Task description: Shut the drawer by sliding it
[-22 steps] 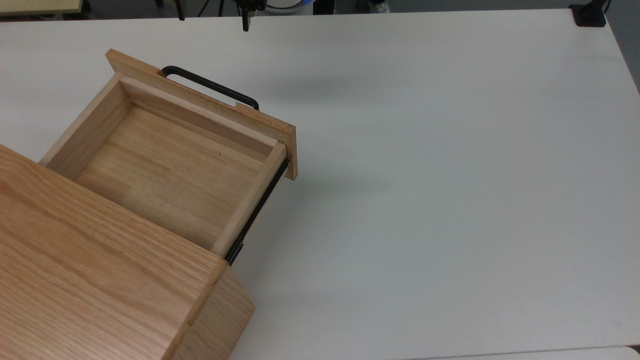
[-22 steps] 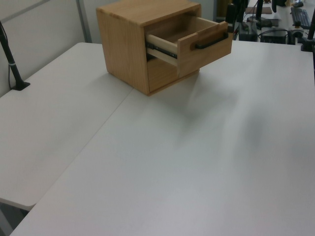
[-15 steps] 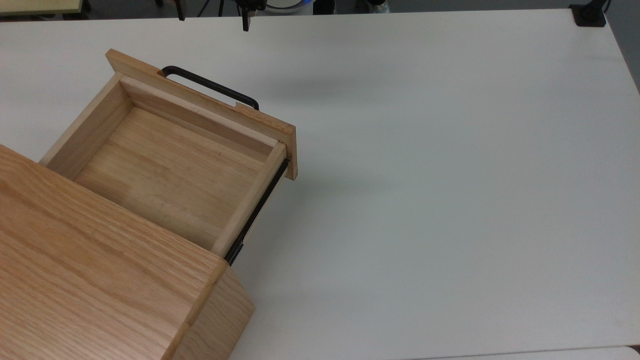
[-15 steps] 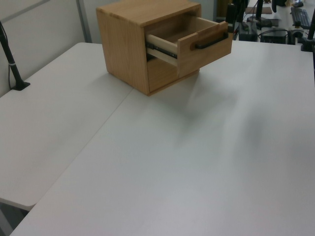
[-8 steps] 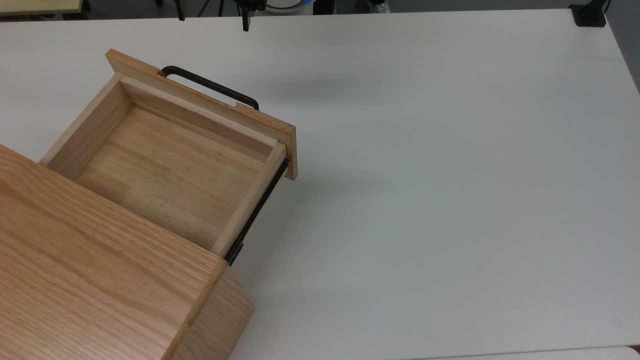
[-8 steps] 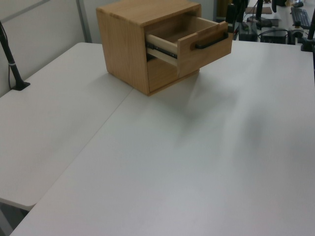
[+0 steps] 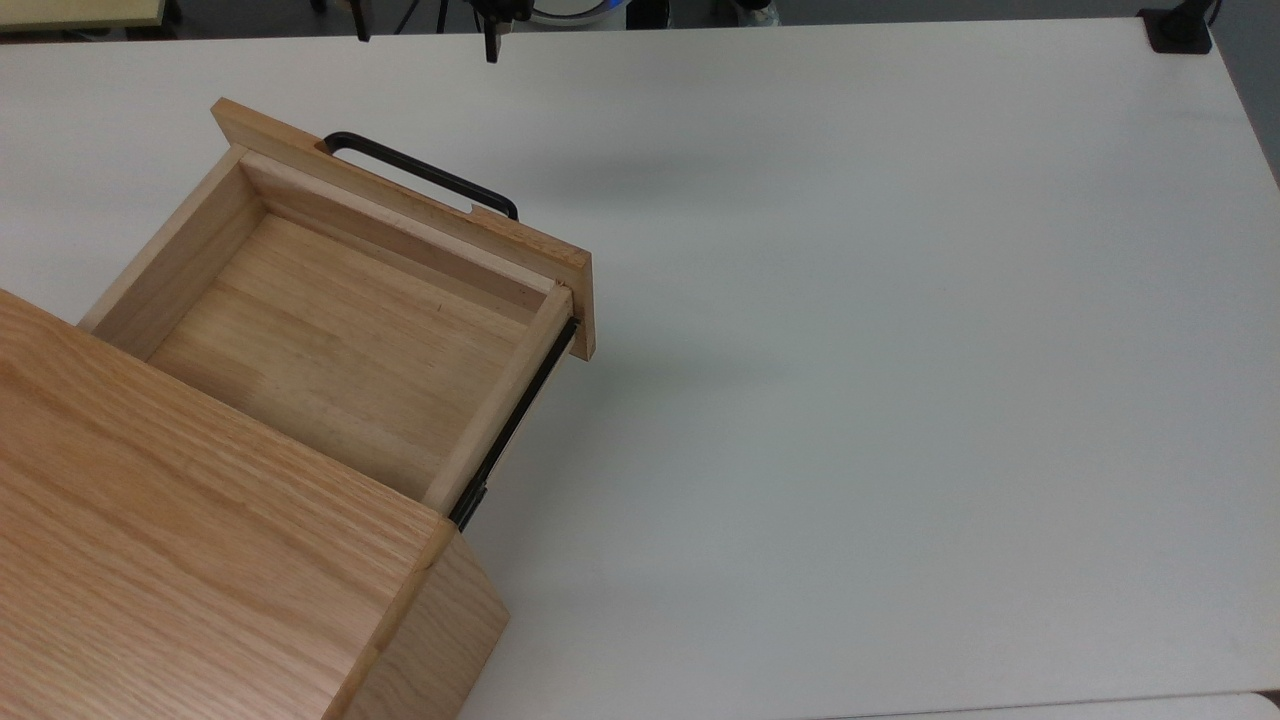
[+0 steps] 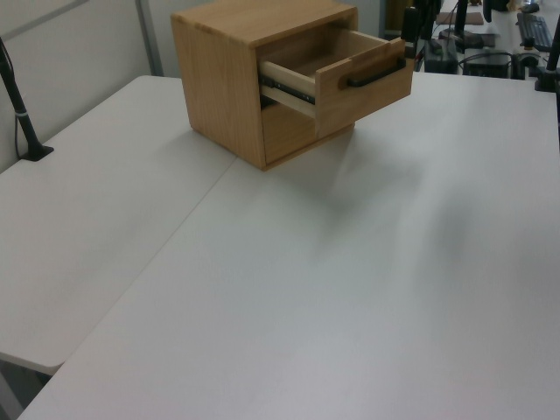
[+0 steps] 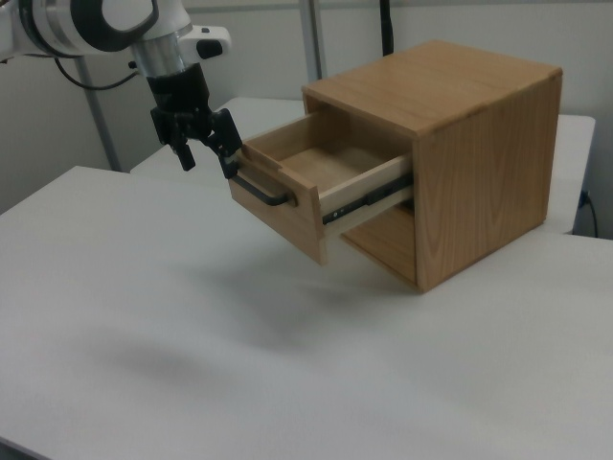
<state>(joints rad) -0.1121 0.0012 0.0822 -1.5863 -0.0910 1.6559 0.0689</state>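
One drawer (image 9: pixel 306 187) hangs pulled far out of its cabinet (image 9: pixel 460 144), handle (image 9: pixel 263 189) just beside our gripper (image 9: pixel 206 144), whose fingers are spread, presumably poised to push.

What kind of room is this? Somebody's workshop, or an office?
Most likely a robotics lab or test room. A white robot arm hangs over a bare white table beside a small oak cabinet with its drawer pulled open, and cables and equipment stands crowd the background.
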